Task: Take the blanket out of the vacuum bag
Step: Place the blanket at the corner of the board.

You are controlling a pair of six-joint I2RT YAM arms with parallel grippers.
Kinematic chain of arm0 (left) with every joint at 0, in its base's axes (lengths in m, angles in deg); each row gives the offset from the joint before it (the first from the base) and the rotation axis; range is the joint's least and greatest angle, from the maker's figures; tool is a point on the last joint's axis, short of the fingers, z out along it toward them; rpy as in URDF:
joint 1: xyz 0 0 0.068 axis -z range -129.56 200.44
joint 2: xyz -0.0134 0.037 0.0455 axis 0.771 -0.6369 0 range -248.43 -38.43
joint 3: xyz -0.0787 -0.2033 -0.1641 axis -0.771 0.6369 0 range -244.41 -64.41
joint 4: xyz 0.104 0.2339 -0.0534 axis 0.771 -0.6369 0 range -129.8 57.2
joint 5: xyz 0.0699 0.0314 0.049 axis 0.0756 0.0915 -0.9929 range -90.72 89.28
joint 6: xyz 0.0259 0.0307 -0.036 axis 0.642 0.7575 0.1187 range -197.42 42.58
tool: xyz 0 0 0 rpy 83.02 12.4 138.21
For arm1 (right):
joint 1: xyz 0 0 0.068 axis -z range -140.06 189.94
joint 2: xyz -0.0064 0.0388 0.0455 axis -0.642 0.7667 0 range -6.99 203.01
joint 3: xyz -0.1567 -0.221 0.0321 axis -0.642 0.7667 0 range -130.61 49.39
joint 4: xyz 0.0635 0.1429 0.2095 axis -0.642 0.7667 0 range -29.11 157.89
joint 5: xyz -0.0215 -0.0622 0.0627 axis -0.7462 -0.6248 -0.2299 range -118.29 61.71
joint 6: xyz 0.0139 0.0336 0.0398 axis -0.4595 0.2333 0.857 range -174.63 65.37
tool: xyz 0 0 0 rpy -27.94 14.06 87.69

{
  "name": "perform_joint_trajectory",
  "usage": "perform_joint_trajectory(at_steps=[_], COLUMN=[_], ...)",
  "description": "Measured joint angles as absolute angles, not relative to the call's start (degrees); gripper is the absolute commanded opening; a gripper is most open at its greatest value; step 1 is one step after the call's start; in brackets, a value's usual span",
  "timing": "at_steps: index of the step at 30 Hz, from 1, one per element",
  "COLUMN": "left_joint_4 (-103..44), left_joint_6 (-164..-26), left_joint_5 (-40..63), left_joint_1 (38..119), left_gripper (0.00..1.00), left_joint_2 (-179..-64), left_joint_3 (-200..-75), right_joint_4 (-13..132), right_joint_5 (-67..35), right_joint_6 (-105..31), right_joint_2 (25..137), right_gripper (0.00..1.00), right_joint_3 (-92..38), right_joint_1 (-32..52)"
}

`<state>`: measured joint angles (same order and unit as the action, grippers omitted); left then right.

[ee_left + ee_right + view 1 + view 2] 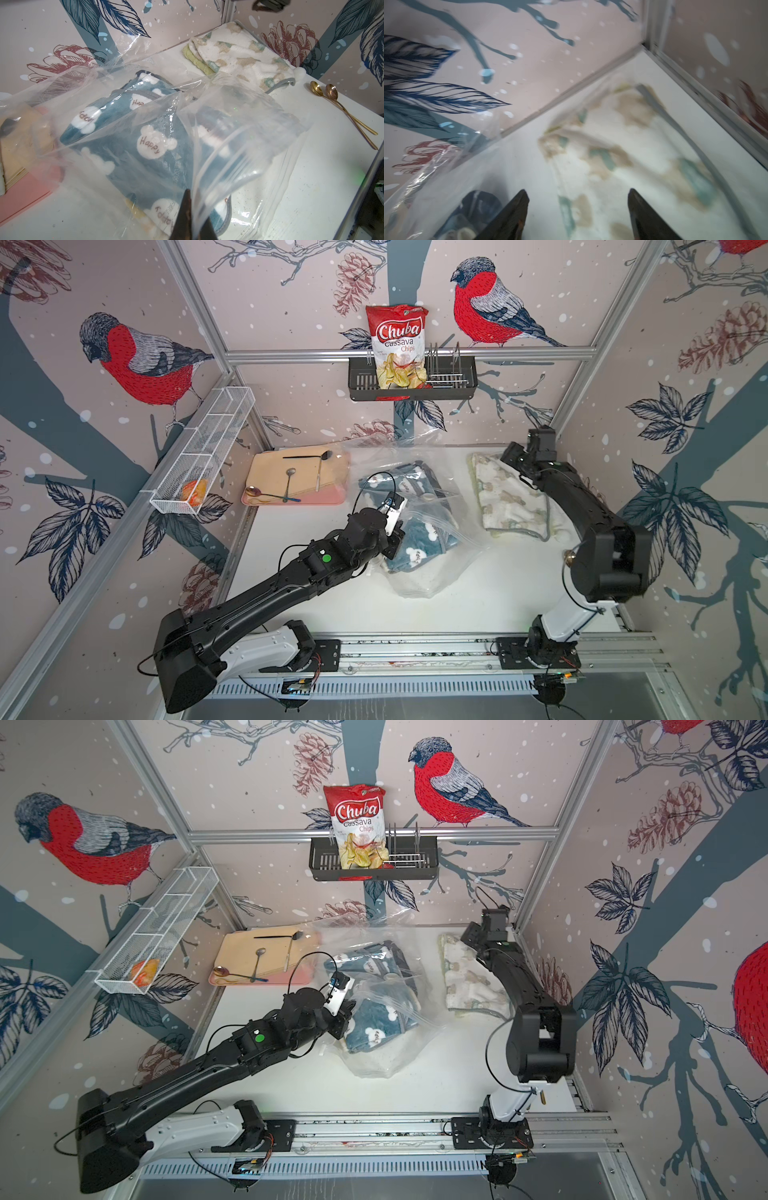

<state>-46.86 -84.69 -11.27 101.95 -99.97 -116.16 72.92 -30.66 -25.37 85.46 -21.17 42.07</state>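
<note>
On the white table (478, 605) our left gripper (395, 537) is clamped tight on the edge of the vacuum bag (239, 128), blue blanket (128, 164) inside the bag, right gripper (578, 193) wide open and empty over the cream blanket (511, 497) beside it, so we'd hold that mouth up and taut.

Bag (415, 587) (374, 1063) (239, 128): large, clear, crinkled plastic; slumped mid-table (478, 610), its far end reaching towards the back wall, one edge raised off its contents.

Blue blanket (419, 545) (374, 1025) (128, 164): teal fleece with white bear shapes reading "Happy", grey trim; folded and bunched inside the bag, seen through the plastic.

Cream blanket (511, 497) (469, 982) (239, 56) (623, 155): white fleece with tan and green patches, grey trim; folded, lying flat outside the bag, just beside it, by the right rear corner.
</note>
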Motion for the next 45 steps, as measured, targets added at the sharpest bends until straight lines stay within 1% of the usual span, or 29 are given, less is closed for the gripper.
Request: perform_joint_trajectory(at_steps=[4, 7, 10, 13, 16, 19, 21, 23, 25, 27, 30, 32, 33, 35, 36, 45], left_joint_4=[-46.86, -46.86, -46.86, -46.86, -46.86, -46.86, -46.86, -46.86, -46.86, -46.86, -46.86, -46.86, -46.86, -46.86, -46.86, -46.86], left_joint_6=[-84.99, -85.43, -86.06, -86.02, -86.09, -86.06, -86.13, -86.06, -86.15, -86.02, -86.15, -85.98, -86.04, -86.09, -86.09, -86.02], left_joint_5=[-10.76, -9.56, -8.40, -7.94, -7.77, -7.77, -7.77, -7.73, -7.22, -7.05, -6.94, -6.94, -6.94, -6.94, -6.96, -7.18], left_joint_1=[101.95, 101.95, 101.95, 101.95, 101.97, 101.99, 102.01, 102.01, 102.01, 102.01, 102.01, 102.01, 102.01, 102.01, 102.01, 102.01], left_gripper=[0.00, 0.00, 0.00, 0.00, 0.00, 0.00, 0.00, 0.00, 0.00, 0.00, 0.00, 0.00, 0.00, 0.00, 0.00, 0.00], left_joint_2=[-99.31, -99.29, -99.29, -99.29, -99.05, -98.57, -98.46, -98.44, -98.44, -98.44, -98.44, -98.50, -98.57, -98.74, -98.79, -99.05], left_joint_3=[-116.16, -116.16, -116.16, -116.18, -116.18, -116.18, -116.18, -116.18, -116.18, -116.18, -116.18, -116.18, -116.18, -116.18, -116.18, -116.18], right_joint_4=[74.58, 73.29, 72.44, 71.33, 70.45, 69.73, 69.60, 69.36, 68.92, 68.75, 68.42, 68.00, 68.00, 68.07, 68.07, 70.63], right_joint_5=[-25.26, -22.02, -18.57, -13.48, -9.54, -7.97, -8.01, -9.06, -9.22, -9.89, -10.53, -10.57, -10.61, -11.31, -11.93, -17.89], right_joint_6=[-21.53, -21.51, -21.51, -21.55, -21.75, -22.23, -22.88, -22.84, -22.82, -22.80, -22.77, -22.49, -21.70, -21.48, -21.35, -21.70], right_joint_2=[71.82, 64.91, 62.75, 64.69, 69.17, 71.66, 72.71, 73.72, 74.79, 76.25, 77.63, 78.24, 78.59, 78.66, 78.22, 73.70], right_gripper=[0.75, 0.77, 0.76, 0.71, 0.70, 0.70, 0.68, 0.64, 0.57, 0.48, 0.34, 0.17, 0.10, 0.02, 0.00, 0.00], right_joint_3=[-1.50, 6.06, 10.37, 11.07, 9.01, 7.70, 7.53, 7.74, 8.18, 8.23, 7.85, 7.29, 6.61, 5.30, 4.64, 1.45], right_joint_1=[53.46, 59.27, 65.15, 66.16, 65.17, 63.64, 62.96, 62.96, 62.96, 62.44, 61.33, 61.19, 61.26, 61.17, 60.93, 58.81])
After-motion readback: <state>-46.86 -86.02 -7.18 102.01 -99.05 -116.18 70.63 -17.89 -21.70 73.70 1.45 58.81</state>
